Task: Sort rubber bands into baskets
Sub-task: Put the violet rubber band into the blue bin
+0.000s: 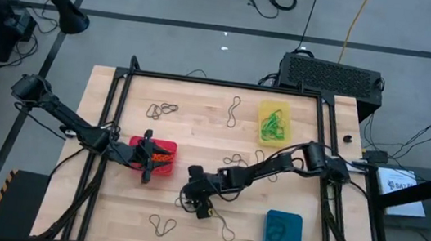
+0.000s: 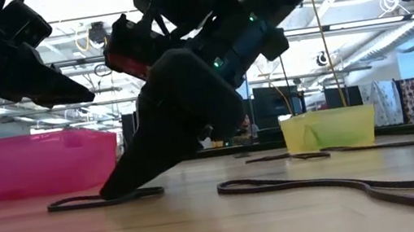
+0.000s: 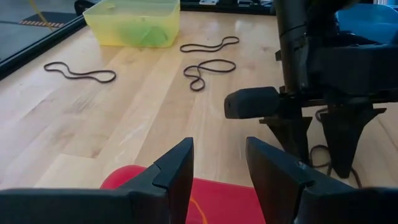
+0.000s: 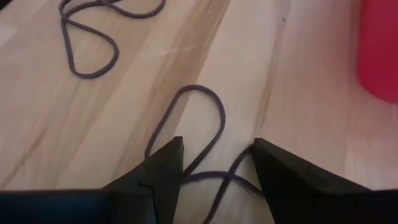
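Dark band under your right gripper: you have the right gripper point(image 4: 214, 163) down at the wooden table point(image 1: 201, 102), fingers spread apart and gripping nothing; a dark rubber band point(image 4: 199, 134) lies flat on the wood, looping up between the two fingertips.
Just beyond those fingers: another dark loop point(image 4: 87, 43) lies a little farther out on the wood, apart from the first.
To that gripper's side: you see the edge of the red basket point(image 1: 161, 156) close by, not touching the gripper.
Left gripper: you hold the left gripper point(image 3: 217, 165) over the red basket's rim, fingers parted and empty; orange bands point(image 1: 163, 158) lie in the basket below it.
Ahead of the left gripper: your right arm stands close in front of it, fingertips on the table.
Farther out: the yellow basket point(image 1: 274, 122) sits across the table with green bands point(image 1: 274, 128) inside, and dark loops point(image 3: 209, 45) lie on the wood between it and the grippers.
Behind your right arm: the blue basket point(image 1: 282, 239) sits near the table's front edge with a dark band in it.
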Robot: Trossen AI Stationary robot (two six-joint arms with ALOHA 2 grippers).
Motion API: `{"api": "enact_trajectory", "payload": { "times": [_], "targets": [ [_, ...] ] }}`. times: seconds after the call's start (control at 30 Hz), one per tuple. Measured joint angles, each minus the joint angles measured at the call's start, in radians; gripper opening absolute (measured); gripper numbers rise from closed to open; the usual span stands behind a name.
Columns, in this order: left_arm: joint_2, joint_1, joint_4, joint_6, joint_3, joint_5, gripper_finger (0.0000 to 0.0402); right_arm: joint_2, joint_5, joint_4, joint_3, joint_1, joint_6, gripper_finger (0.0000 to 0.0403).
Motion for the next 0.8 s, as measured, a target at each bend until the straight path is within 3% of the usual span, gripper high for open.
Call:
{"api": "enact_trajectory", "payload": {
  "times": [0.2, 0.47, 0.6, 0.8],
  "targets": [
    [0.0, 0.0, -0.001, 0.001, 0.0, 0.0, 0.0154, -0.013, 0.012, -0.142, 0.005, 0.002, 0.076, 0.0164],
    [0.0, 0.0, -0.001, 0.001, 0.0, 0.0, 0.0154, -0.021, 0.013, -0.163, 0.0, 0.008, 0.077, 0.0017],
    [0.0, 0.0, -0.001, 0.0, 0.0, 0.0, 0.0154, -0.059, 0.014, -0.189, -0.005, 0.008, 0.072, 0.0008],
    [0.0, 0.0, -0.001, 0.001, 0.0, 0.0, 0.0154, -0.199, 0.015, -0.418, -0.011, 0.028, 0.051, 0.0002]
  ]
}}
